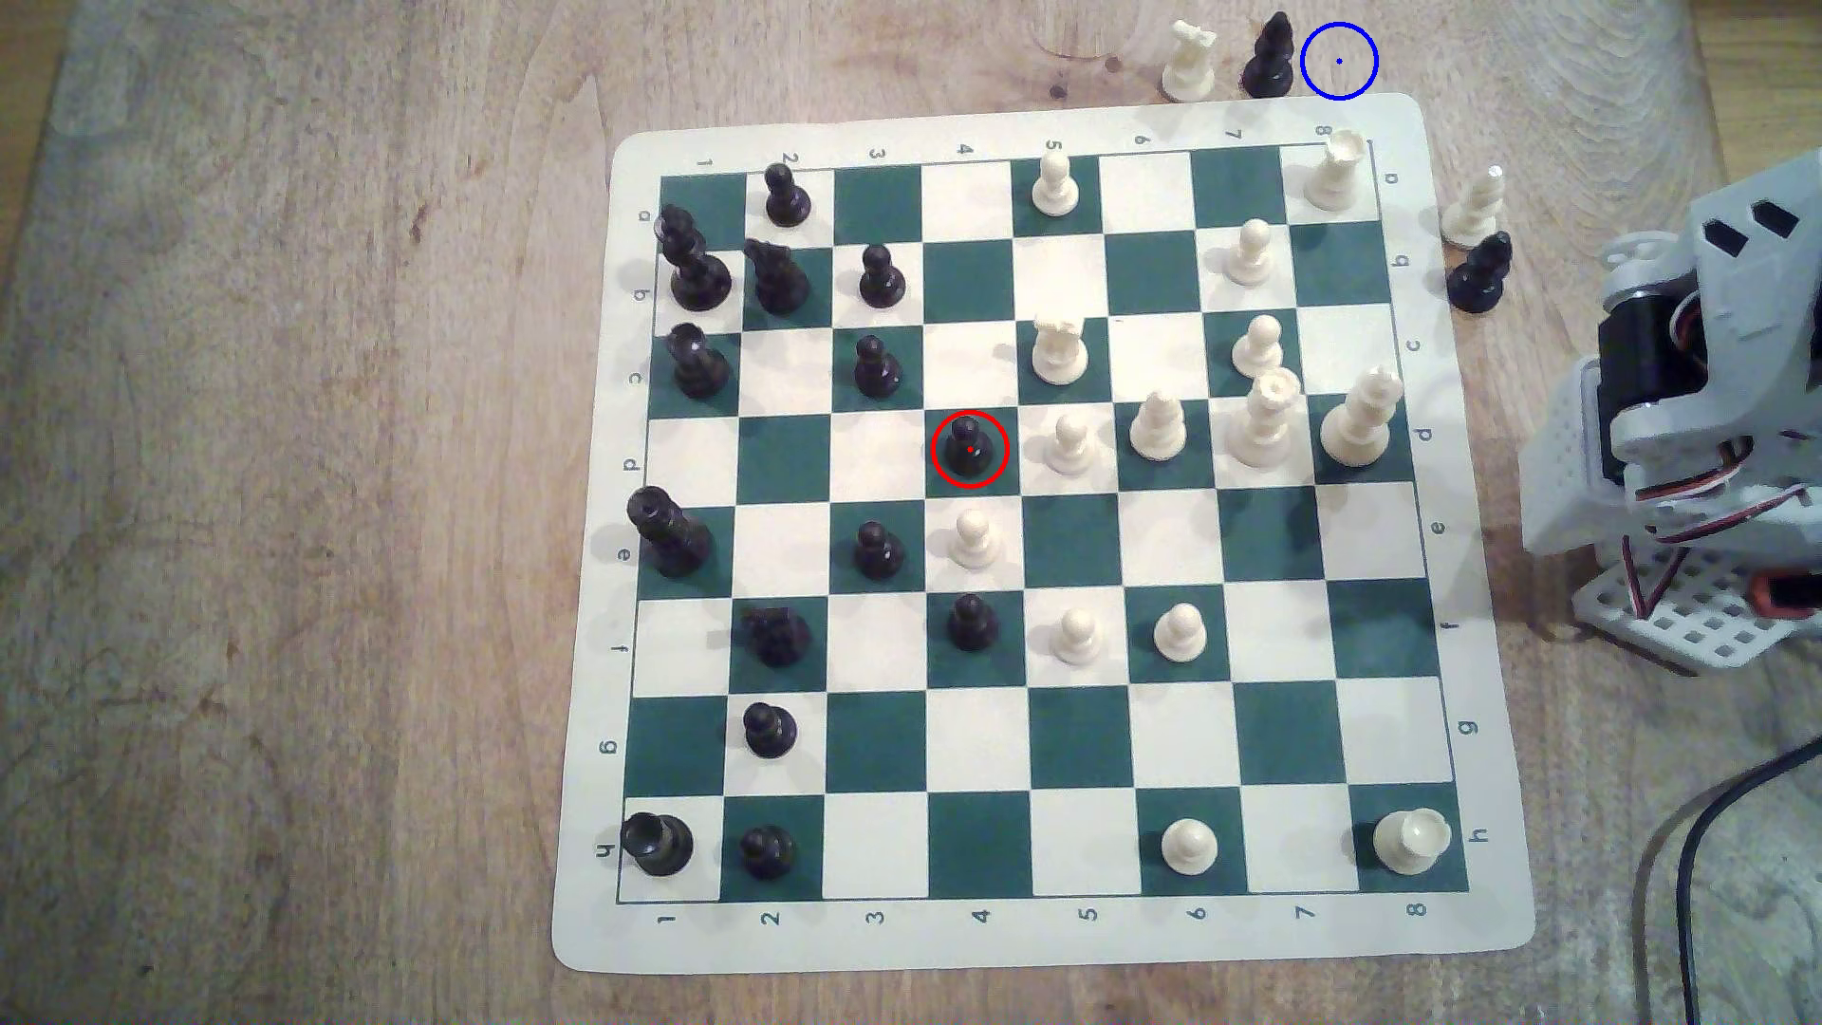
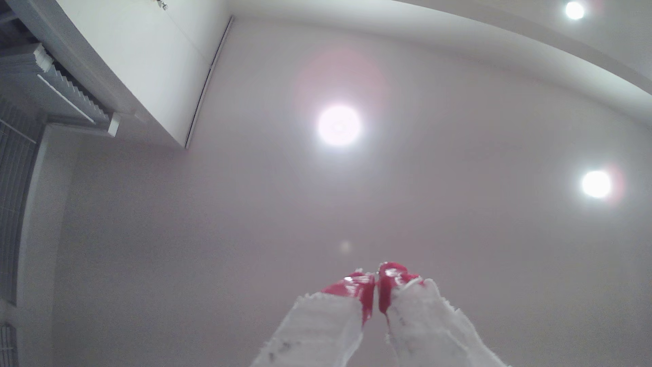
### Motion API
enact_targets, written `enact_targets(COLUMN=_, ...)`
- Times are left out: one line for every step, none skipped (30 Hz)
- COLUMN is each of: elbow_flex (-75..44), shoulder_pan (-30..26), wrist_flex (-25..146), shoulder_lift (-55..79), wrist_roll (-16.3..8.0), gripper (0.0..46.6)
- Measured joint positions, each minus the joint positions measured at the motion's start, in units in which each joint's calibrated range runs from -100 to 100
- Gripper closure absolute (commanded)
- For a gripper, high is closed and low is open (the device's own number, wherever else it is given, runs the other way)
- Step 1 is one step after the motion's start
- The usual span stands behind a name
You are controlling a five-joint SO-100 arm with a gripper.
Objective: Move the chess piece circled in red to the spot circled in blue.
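Observation:
The chess piece circled in red [image 1: 968, 445] is a small glossy black pawn standing upright on a green square near the middle of the board [image 1: 1479, 917]. The spot circled in blue [image 1: 1338, 61] is bare wood beyond the board's far right corner in the exterior view, just right of a black bishop [image 1: 1269, 57]. My folded arm [image 1: 1696, 394] sits off the board at the exterior view's right edge, far from the pawn. In the wrist view my gripper [image 2: 376, 277] points up at the ceiling, its red-tipped white fingers [image 2: 352, 287] pressed together with nothing between them.
A white pawn [image 1: 1068, 442] stands one square right of the circled pawn, another white pawn [image 1: 974, 537] just in front of it. Captured pieces [image 1: 1188, 61] stand near the blue ring, and two more [image 1: 1476, 237] off the board's right side. A black cable [image 1: 1706, 838] runs at bottom right.

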Motion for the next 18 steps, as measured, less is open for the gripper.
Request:
enact_targets(elbow_flex=0.00, shoulder_pan=0.00, wrist_flex=0.00, shoulder_lift=0.00, wrist_roll=0.00, gripper=46.4)
enact_targets(elbow_flex=0.00, shoulder_pan=0.00, wrist_flex=0.00, shoulder_lift=0.00, wrist_roll=0.00, gripper=46.4)
enact_targets(elbow_flex=0.00, shoulder_pan=0.44, wrist_flex=0.64, shoulder_lift=0.08, wrist_roll=0.05, gripper=46.4)
enact_targets(elbow_flex=0.00, shoulder_pan=1.40, wrist_flex=3.19, shoulder_lift=0.08, wrist_roll=0.39, gripper=46.4)
enact_targets(elbow_flex=0.00, shoulder_pan=1.62, wrist_flex=6.37, shoulder_lift=0.08, wrist_roll=0.34, gripper=46.4)
enact_targets(elbow_flex=0.00, shoulder_pan=1.77, wrist_flex=10.36, shoulder_lift=0.17, wrist_roll=0.39, gripper=46.4)
enact_targets(elbow_flex=0.00, shoulder_pan=1.99, wrist_flex=14.34, shoulder_lift=0.17, wrist_roll=0.34, gripper=46.4)
enact_targets(elbow_flex=0.00, shoulder_pan=2.21, wrist_flex=18.88, shoulder_lift=0.17, wrist_roll=0.34, gripper=46.4)
enact_targets(elbow_flex=0.00, shoulder_pan=2.51, wrist_flex=24.06, shoulder_lift=0.17, wrist_roll=0.34, gripper=46.4)
enact_targets(elbow_flex=0.00, shoulder_pan=2.95, wrist_flex=33.78, shoulder_lift=0.17, wrist_roll=0.34, gripper=46.4)
enact_targets(elbow_flex=0.00, shoulder_pan=3.17, wrist_flex=39.36, shoulder_lift=0.17, wrist_roll=0.34, gripper=46.4)
enact_targets(elbow_flex=-0.36, shoulder_pan=3.47, wrist_flex=45.98, shoulder_lift=0.17, wrist_roll=0.34, gripper=46.4)
enact_targets(elbow_flex=-1.36, shoulder_pan=3.76, wrist_flex=51.39, shoulder_lift=0.17, wrist_roll=0.34, gripper=46.4)
enact_targets(elbow_flex=-3.43, shoulder_pan=4.20, wrist_flex=61.91, shoulder_lift=0.17, wrist_roll=0.34, gripper=46.4)
enact_targets(elbow_flex=-4.70, shoulder_pan=4.50, wrist_flex=68.84, shoulder_lift=0.17, wrist_roll=0.34, gripper=46.4)
enact_targets(elbow_flex=-5.96, shoulder_pan=5.01, wrist_flex=75.78, shoulder_lift=0.17, wrist_roll=0.34, gripper=46.4)
enact_targets(elbow_flex=-7.41, shoulder_pan=5.75, wrist_flex=82.07, shoulder_lift=0.34, wrist_roll=0.34, gripper=46.4)
enact_targets(elbow_flex=-8.86, shoulder_pan=6.49, wrist_flex=87.65, shoulder_lift=0.34, wrist_roll=0.29, gripper=46.4)
